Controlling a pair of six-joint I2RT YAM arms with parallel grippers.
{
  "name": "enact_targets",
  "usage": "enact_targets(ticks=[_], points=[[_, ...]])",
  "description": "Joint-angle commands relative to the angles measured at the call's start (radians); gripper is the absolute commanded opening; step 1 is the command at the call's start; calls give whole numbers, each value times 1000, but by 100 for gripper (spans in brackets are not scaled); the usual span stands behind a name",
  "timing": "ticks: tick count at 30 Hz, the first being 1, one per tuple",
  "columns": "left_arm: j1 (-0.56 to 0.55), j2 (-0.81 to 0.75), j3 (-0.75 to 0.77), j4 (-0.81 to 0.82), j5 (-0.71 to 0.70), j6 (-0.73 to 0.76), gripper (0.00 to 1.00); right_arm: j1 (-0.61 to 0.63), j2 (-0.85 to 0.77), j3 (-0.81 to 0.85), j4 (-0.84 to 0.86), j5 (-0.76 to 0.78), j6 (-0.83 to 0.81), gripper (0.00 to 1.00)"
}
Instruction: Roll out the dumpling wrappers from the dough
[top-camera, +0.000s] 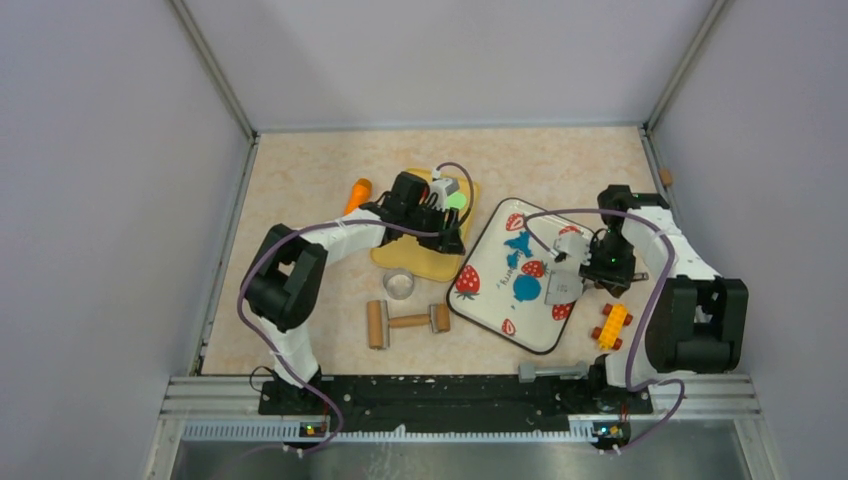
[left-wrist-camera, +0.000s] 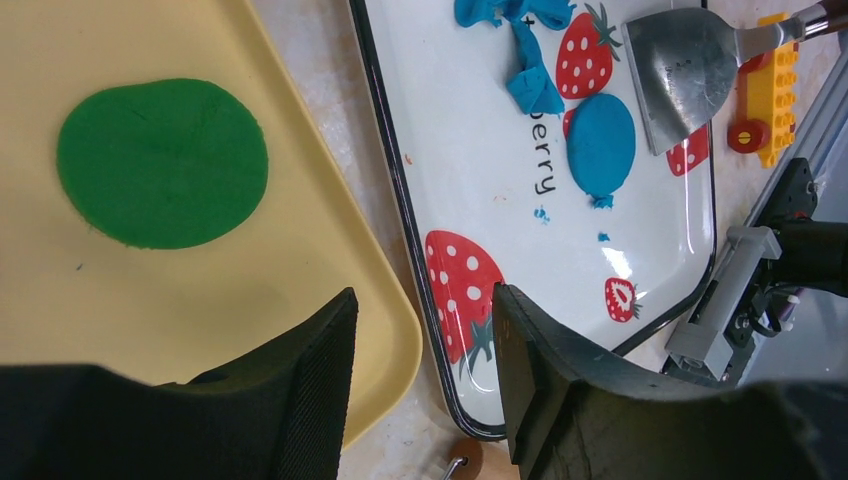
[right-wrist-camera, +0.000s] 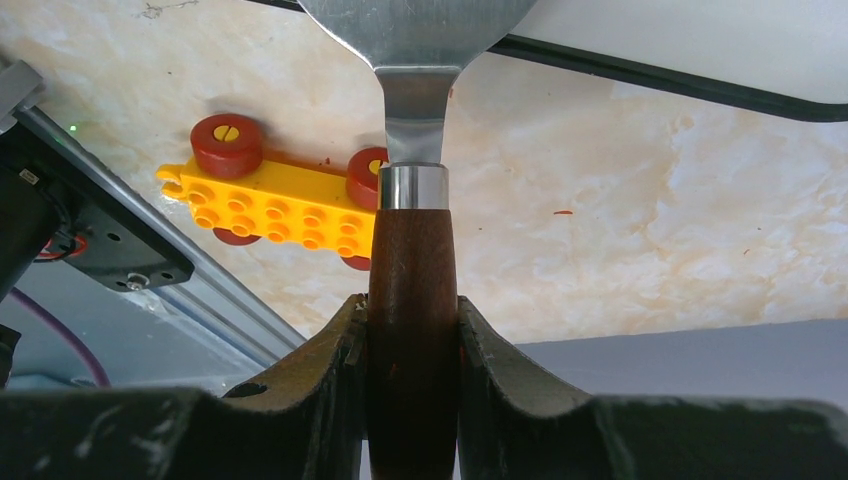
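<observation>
A round blue dumpling wrapper (top-camera: 527, 288) (left-wrist-camera: 601, 143) lies flat on the strawberry-print tray (top-camera: 490, 315) (left-wrist-camera: 640, 270). Ragged blue dough scraps (top-camera: 518, 245) (left-wrist-camera: 520, 60) lie beyond it on the same tray. My right gripper (top-camera: 592, 268) (right-wrist-camera: 412, 305) is shut on the brown wooden handle of a metal scraper (right-wrist-camera: 412, 250), whose blade (top-camera: 562, 288) (left-wrist-camera: 685, 80) rests on the tray right beside the wrapper. Over the corner of the yellow board (top-camera: 425, 260) (left-wrist-camera: 330, 230) my left gripper (top-camera: 448, 235) (left-wrist-camera: 425, 300) hangs open, holding nothing. A green disc (top-camera: 457, 200) (left-wrist-camera: 160, 162) lies on that board.
A wooden rolling pin (top-camera: 407, 321) and a metal ring cutter (top-camera: 399, 284) lie in front of the board. An orange carrot toy (top-camera: 357, 193) sits at the back left. A yellow wheeled brick toy (top-camera: 611, 326) (right-wrist-camera: 270, 205) stands right of the tray, near the rail.
</observation>
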Motion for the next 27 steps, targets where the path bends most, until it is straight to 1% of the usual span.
enact_targets(ticks=[1, 4, 7, 12, 22, 27], points=[[-18, 32, 59, 13, -9, 33, 55, 15, 20, 11, 3, 8, -25, 0], [-27, 50, 70, 9, -12, 40, 54, 17, 30, 16, 5, 4, -23, 0], [-35, 61, 79, 6, -16, 43, 54, 51, 34, 21, 10, 9, -27, 0], [-38, 59, 78, 3, -27, 43, 54, 87, 11, -3, 43, 45, -40, 0], [-38, 62, 81, 1, -34, 48, 54, 137, 4, -47, 86, 61, -34, 0], [-38, 64, 82, 0, -35, 49, 54, 137, -21, -21, 55, 82, -63, 0]])
